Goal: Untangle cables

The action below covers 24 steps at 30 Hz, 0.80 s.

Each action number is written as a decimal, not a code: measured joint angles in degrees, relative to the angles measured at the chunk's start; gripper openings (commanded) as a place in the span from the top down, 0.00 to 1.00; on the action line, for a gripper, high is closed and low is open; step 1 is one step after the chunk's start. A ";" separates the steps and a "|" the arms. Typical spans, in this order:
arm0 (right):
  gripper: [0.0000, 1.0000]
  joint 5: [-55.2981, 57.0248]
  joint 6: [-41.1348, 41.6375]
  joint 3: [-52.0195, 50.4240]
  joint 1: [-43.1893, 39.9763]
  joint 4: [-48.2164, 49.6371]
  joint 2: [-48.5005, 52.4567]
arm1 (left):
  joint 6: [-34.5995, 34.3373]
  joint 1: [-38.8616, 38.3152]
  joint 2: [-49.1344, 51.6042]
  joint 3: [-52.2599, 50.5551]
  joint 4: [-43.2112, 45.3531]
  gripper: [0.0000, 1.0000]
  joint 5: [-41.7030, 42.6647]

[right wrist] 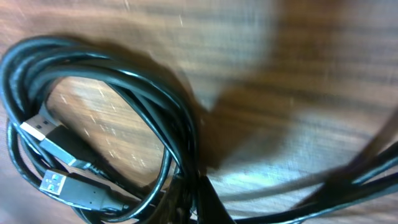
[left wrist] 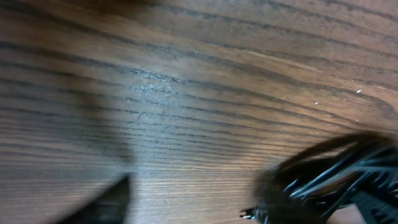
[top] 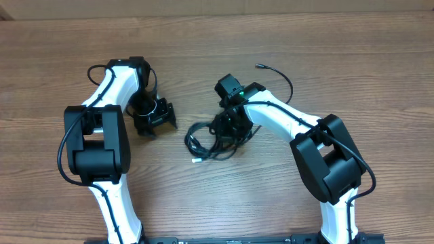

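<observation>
Centre of the overhead frame, slightly right: bundle of thin black flexible cables looped on the brown wood-grain table, with one loose strand arcing to the upper right. Right gripper sits on the bundle's upper right edge, jaws closed. Can't tell if a cord is pinched, since the fingers are hidden in its wrist view. Left gripper is left of the bundle and apart from it, jaws parted, holding nothing. Right wrist view shows two flat silver USB plugs inside the loops at lower left. Cords look light, limp and slick-jacketed, so loops will likely drag and snag. Best hold is probably near a plug end or the free strand, not mid-coil.
</observation>
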 measured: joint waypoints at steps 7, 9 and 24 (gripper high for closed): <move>0.96 2.99 6.27 0.00 0.00 4.96 0.00 | 0.37 -0.61 0.00 0.00 0.17 0.92 0.00; 0.96 3.98 7.21 0.00 0.00 5.33 0.00 | 0.42 -0.63 0.00 0.00 0.35 0.88 0.00; 0.96 6.38 10.19 -1.60 0.04 10.95 -0.02 | 0.26 -6.60 0.00 0.00 0.83 0.93 0.24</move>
